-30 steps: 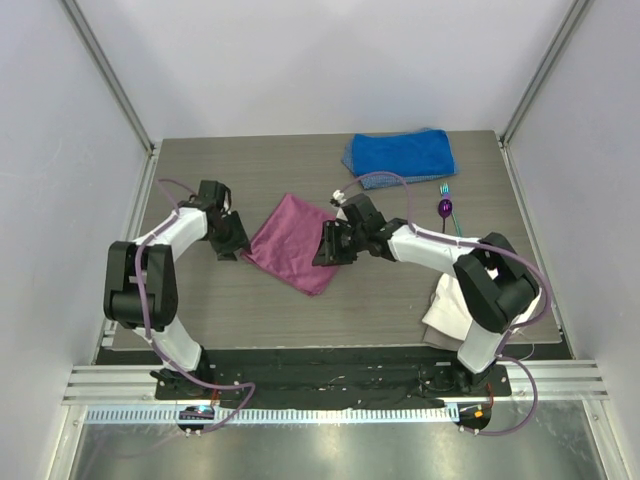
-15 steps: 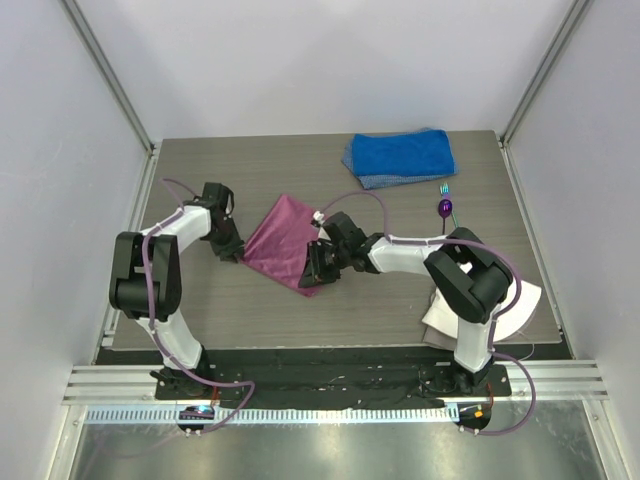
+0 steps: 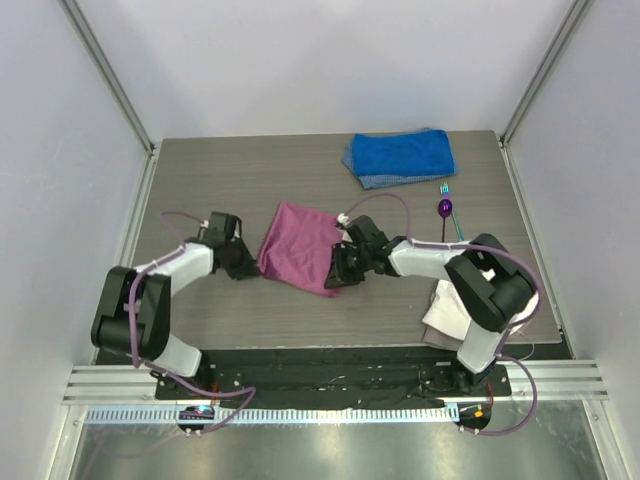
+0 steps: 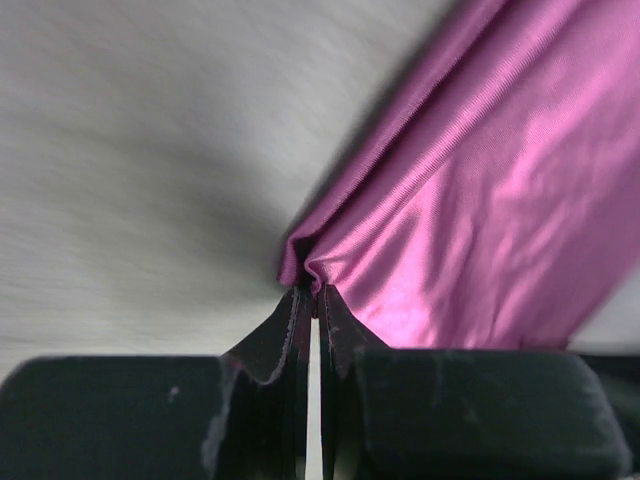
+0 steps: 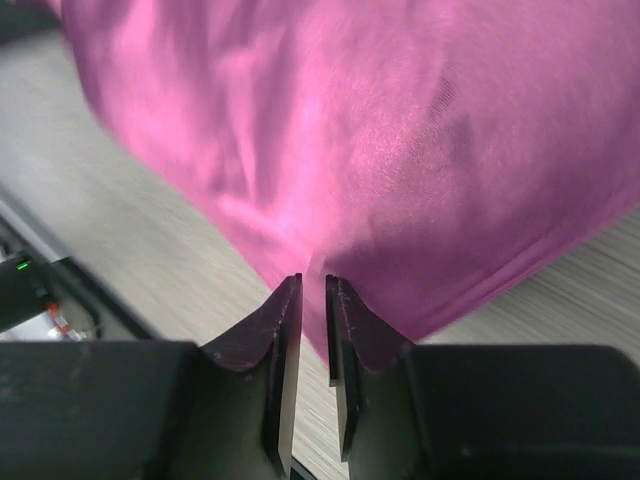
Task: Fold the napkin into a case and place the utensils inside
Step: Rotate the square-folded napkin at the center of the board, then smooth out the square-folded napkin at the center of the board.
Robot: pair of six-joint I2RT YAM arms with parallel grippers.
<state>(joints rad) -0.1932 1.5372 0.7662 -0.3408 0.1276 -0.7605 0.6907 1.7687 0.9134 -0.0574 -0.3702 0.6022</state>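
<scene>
Top: napkin (image 3: 300, 247) lies mid-table. Left gripper (image 3: 250, 268) is at its left edge, right gripper (image 3: 337, 276) at its near-right corner.
Left wrist: jaws nearly touching, pinching a fold of the edge.
Right wrist: narrow gap, cloth between the tips, not gripped.
Thin, limp, probably slick fabric. Let go of the cloth, leave it lying.
</scene>
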